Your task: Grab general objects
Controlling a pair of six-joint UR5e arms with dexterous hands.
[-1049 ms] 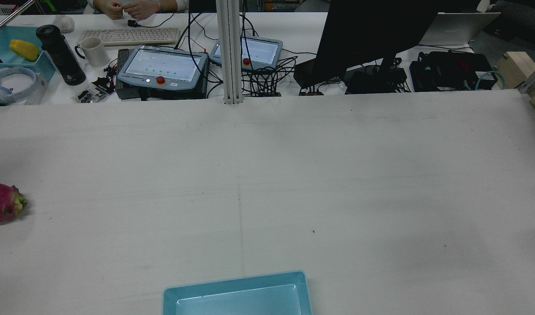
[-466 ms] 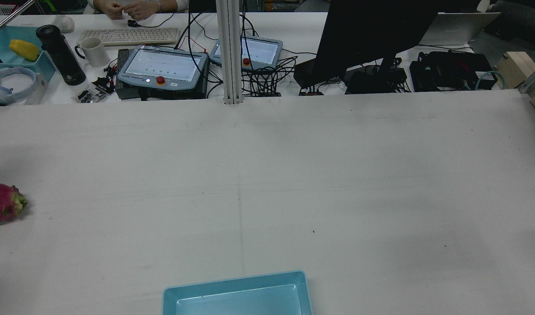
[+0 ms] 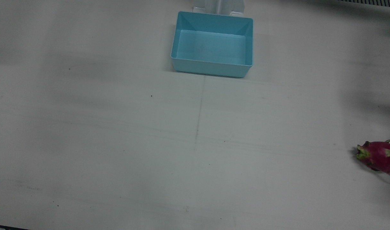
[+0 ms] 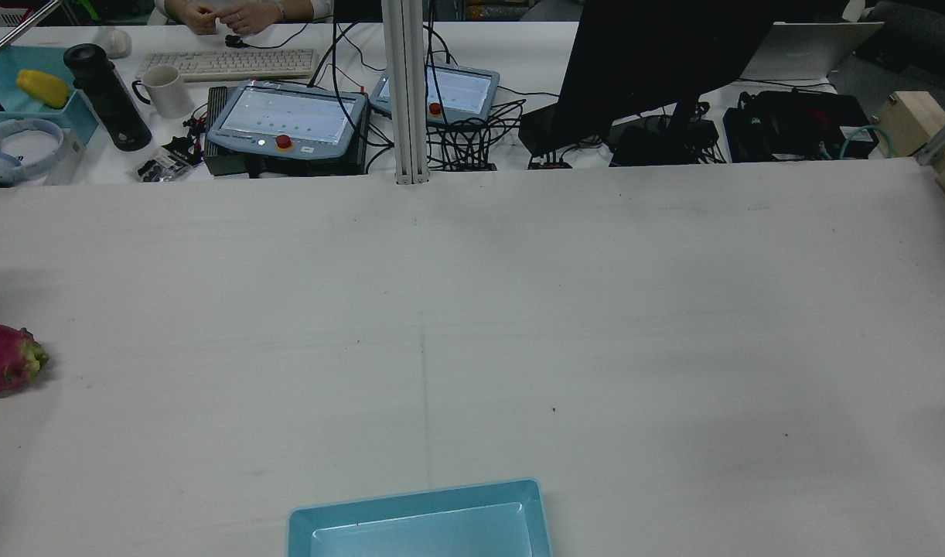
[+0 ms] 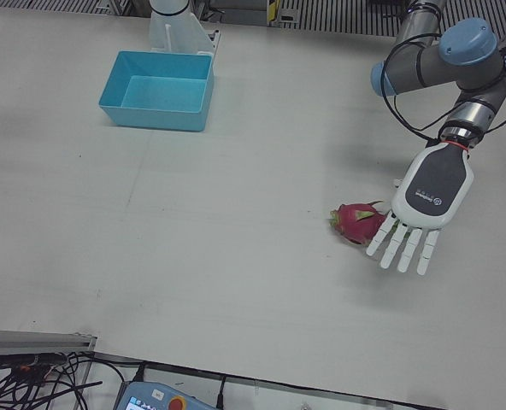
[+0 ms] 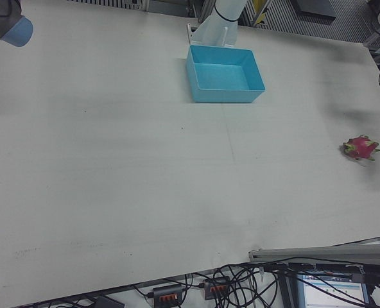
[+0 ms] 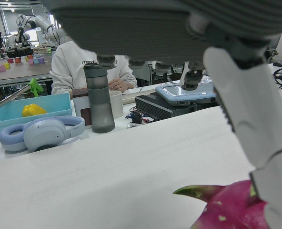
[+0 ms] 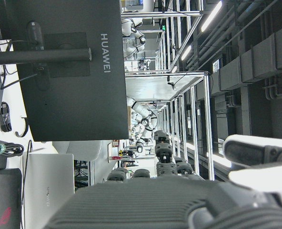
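Note:
A pink dragon fruit with green tips lies on the white table at the robot's left side. It also shows in the front view, the rear view and the right-front view. My left hand hovers over the table just beside the fruit, palm down, fingers spread and pointing forward, holding nothing. In the left hand view the fruit sits low on the right, next to one finger. My right hand points level toward a monitor and holds nothing.
An empty light-blue bin stands at the robot's edge of the table, near the middle. Beyond the far edge are teach pendants, a monitor, a dark bottle, a mug and headphones.

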